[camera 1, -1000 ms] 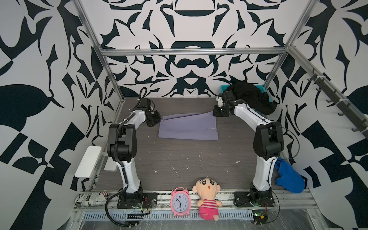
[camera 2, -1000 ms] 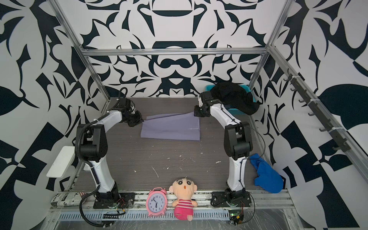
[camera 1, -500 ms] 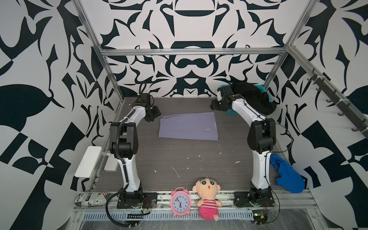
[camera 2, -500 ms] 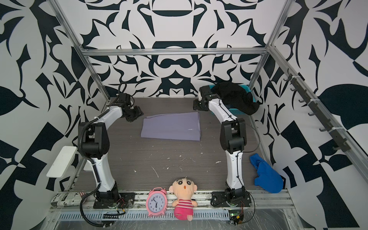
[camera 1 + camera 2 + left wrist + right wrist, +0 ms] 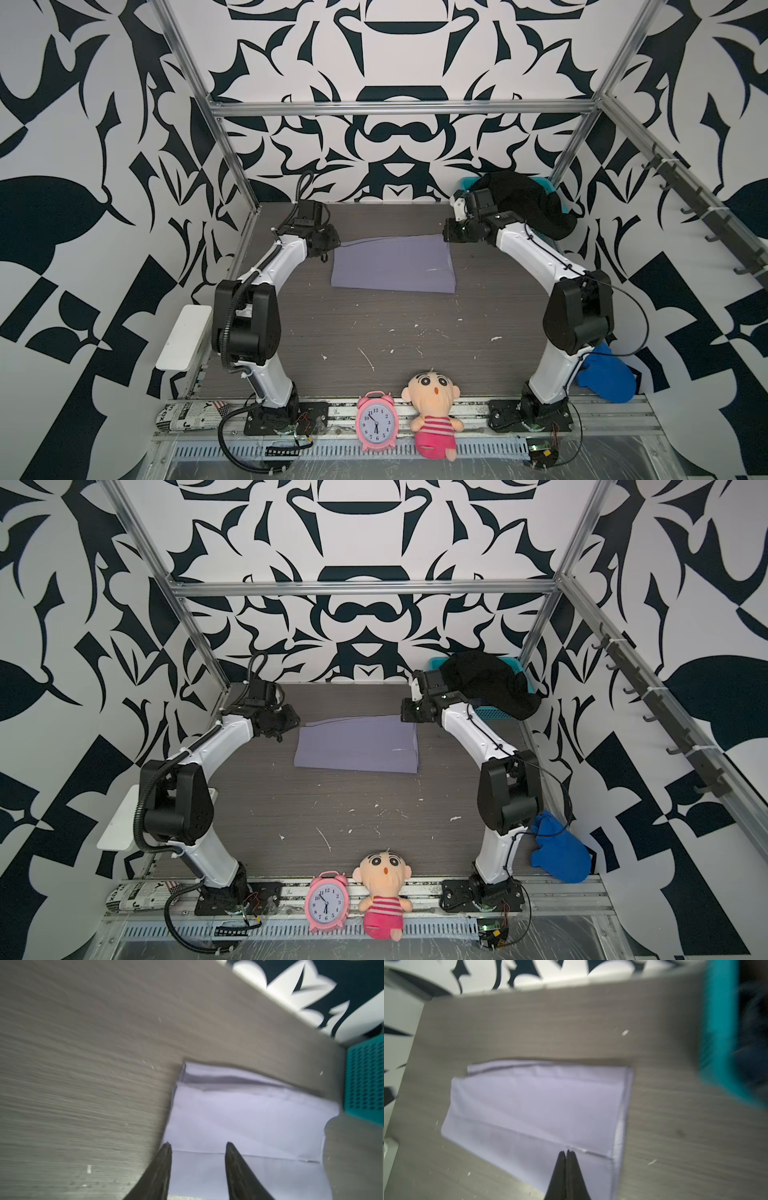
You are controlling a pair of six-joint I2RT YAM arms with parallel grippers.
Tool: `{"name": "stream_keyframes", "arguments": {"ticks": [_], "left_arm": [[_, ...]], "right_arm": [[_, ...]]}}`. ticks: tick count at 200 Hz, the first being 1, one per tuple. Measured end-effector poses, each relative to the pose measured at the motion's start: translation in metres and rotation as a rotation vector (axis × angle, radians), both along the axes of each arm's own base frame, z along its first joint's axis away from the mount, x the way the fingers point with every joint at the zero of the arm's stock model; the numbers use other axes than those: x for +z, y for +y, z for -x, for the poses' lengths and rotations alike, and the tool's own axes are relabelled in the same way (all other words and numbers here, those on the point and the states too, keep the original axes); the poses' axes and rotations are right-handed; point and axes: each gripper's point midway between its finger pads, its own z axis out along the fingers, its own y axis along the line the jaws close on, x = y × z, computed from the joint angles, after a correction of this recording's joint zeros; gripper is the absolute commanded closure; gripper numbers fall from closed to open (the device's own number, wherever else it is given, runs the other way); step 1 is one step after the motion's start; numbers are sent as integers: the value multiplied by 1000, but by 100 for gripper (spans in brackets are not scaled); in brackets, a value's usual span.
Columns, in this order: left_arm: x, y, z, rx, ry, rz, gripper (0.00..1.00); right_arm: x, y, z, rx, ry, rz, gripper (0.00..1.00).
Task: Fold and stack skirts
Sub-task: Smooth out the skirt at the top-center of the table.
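A lavender skirt (image 5: 392,266) (image 5: 357,746) lies folded flat at the back middle of the table. My left gripper (image 5: 328,249) (image 5: 286,725) hovers at its far left corner. In the left wrist view its jaws (image 5: 197,1144) stand open over the lavender skirt (image 5: 249,1122) with nothing between them. My right gripper (image 5: 451,235) (image 5: 407,715) is at the far right corner. In the right wrist view it (image 5: 566,1151) is shut and empty above the skirt (image 5: 539,1105). A black skirt (image 5: 528,203) (image 5: 486,679) is heaped in the basket.
The teal mesh basket (image 5: 467,183) (image 5: 438,662) stands in the back right corner. A royal-blue cloth (image 5: 606,378) lies by the right arm's base. A pink clock (image 5: 376,424), a doll (image 5: 434,411) and a rolled newspaper (image 5: 187,415) line the front rail.
Both grippers let go of the lavender skirt's raised far edge, drew back toward the wall, then returned to its far corners. The edge now lies flat. The right gripper has shut.
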Motion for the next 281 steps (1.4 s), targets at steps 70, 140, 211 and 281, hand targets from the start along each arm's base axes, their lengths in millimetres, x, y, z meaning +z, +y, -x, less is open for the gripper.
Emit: {"name": "stream_keyframes", "arguments": {"ticks": [70, 140, 211, 281], "left_arm": [[-77, -22, -19, -26, 125, 9, 55], [-89, -10, -70, 13, 84, 18, 54], [-79, 11, -85, 73, 57, 20, 52], [-6, -18, -43, 39, -58, 12, 52]], "right_arm": [[-77, 2, -50, -63, 103, 24, 100], [-116, -12, -119, -135, 112, 65, 100], [-61, -5, -138, -133, 21, 32, 96], [4, 2, -66, -86, -36, 18, 93]]}}
